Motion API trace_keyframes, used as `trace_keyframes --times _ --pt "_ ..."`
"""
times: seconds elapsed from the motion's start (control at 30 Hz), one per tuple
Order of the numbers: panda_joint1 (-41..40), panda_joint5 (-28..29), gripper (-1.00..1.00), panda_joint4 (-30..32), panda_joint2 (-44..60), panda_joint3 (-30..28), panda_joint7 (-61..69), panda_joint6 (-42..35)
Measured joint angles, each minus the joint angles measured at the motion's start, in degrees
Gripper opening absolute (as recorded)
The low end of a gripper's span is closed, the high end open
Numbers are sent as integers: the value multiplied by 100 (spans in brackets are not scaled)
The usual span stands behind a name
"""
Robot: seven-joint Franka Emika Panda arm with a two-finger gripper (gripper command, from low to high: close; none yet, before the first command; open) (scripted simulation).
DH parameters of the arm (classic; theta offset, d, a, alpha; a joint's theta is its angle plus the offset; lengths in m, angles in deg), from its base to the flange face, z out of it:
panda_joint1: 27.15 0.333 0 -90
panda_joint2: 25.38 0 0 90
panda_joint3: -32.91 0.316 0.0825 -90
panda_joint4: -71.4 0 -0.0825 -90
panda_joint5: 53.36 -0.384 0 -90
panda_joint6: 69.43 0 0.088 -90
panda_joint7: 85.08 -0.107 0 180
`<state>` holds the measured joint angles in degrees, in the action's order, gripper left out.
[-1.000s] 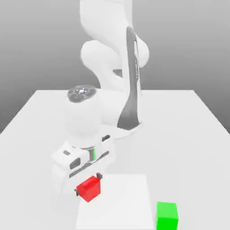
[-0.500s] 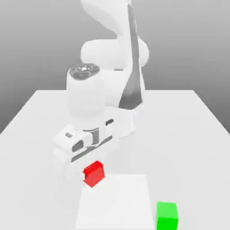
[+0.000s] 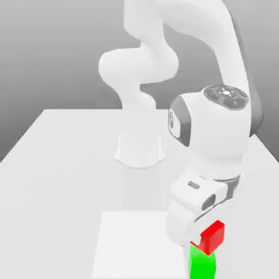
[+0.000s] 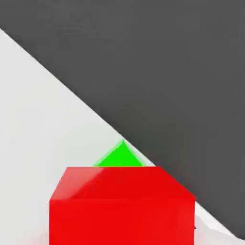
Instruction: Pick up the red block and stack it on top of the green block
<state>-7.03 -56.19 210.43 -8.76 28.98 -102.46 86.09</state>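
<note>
Gripper [image 3: 207, 240] sits low at the front of the table [image 3: 65, 163], toward the exterior view's right, directly over the green block [image 3: 202, 264]. Jaws are closed on the red block [image 3: 211, 237] — the fingers are mostly hidden behind the hand and the cube, but the block hangs under the hand, clear of the table surface, so it is being carried.

Red block: held at the gripper tips, rotated relative to the green one, so its corners do not line up with the cube below. Its lower edge overlaps the top of the green block in the exterior view; I cannot tell whether the two are touching or whether a thin gap remains.

Green block: on the table at the front edge, just beside the right side of the lighter square patch [image 3: 133, 245] on the tabletop, upright and flat.

Hand view: red block [image 4: 122, 206] is close to the camera, and a green corner of the green block [image 4: 119, 157] peeks out just beyond its top edge, near the table's edge, with the dark background past it — consistent with the red cube sitting over the green one but offset or rotated rather than squarely aligned

Arm is bent forward over the table with the wrist pointing down
</note>
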Motion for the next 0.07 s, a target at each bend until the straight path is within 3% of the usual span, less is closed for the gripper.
trace_keyframes --times 0.07 --pt "0 0 100 0 0 0 0 0"
